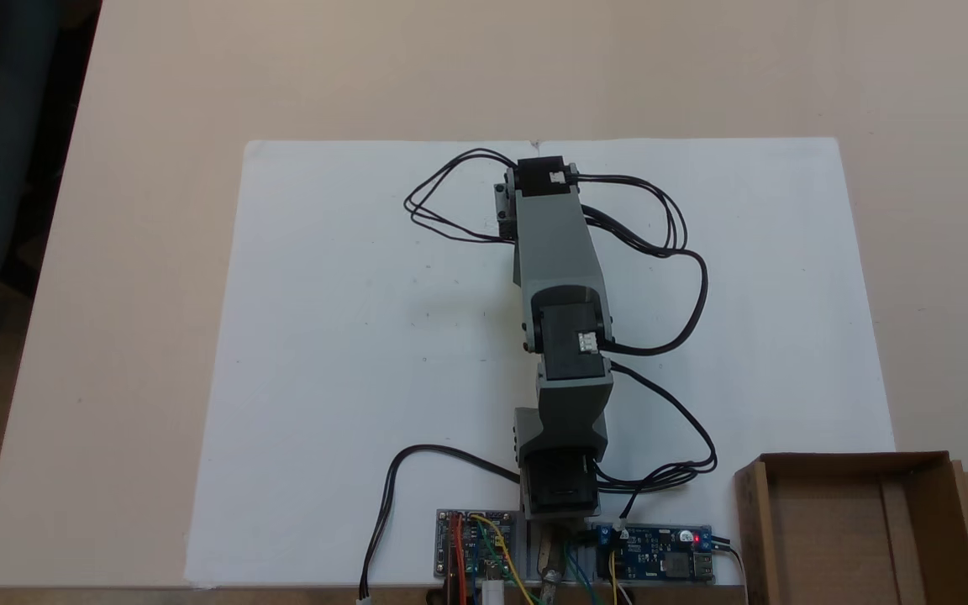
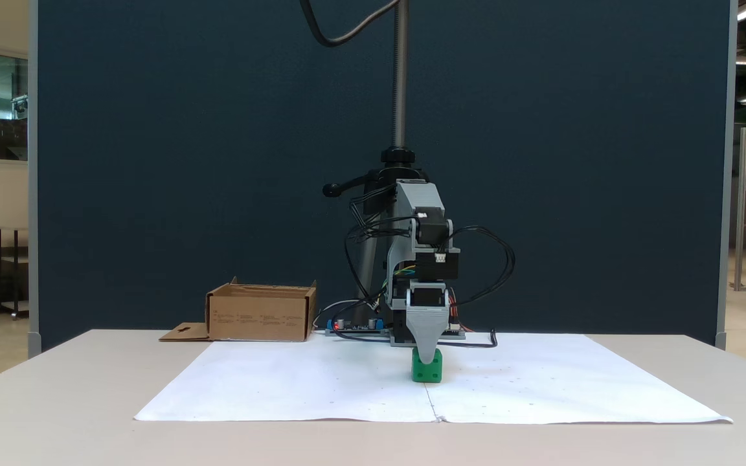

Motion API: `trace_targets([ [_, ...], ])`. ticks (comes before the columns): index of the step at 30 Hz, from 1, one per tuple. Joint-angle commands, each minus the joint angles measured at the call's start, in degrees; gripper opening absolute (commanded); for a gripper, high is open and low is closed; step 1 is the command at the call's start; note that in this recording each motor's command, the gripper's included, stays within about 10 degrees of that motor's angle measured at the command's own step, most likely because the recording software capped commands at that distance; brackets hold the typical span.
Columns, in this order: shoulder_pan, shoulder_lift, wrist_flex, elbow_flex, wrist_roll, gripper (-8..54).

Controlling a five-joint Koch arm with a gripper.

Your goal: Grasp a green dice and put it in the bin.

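The green dice (image 2: 427, 371) sits on the white paper, well out in front of the arm's base. My gripper (image 2: 426, 358) points down onto it at a slant, and its grey tapered finger (image 2: 427, 333) overlaps the dice's top edge. Only this one finger shows from the front, so the jaw gap is hidden. From above, the stretched-out arm (image 1: 560, 269) covers whatever is under its far end. The bin, a brown cardboard box (image 2: 259, 316) with a slotted flap, stands empty beside the base at the paper's corner (image 1: 837, 521).
A large white paper sheet (image 1: 341, 361) covers the middle of the beige table (image 1: 131, 252). Circuit boards (image 1: 656, 550) and looping black cables (image 1: 677, 252) lie around the base. A metal pole (image 2: 400, 77) rises behind the arm before a dark blue partition.
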Motion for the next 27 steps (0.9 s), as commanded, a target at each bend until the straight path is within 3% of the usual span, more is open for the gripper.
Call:
trace_targets([
  [1, -0.4, 0.5, -2.3, -1.8, 3.4, 42.9],
  [25, -0.5, -4.6, -5.6, -1.8, 3.4, 38.8],
  [27, -0.5, -4.7, -5.5, -1.8, 3.4, 35.4],
])
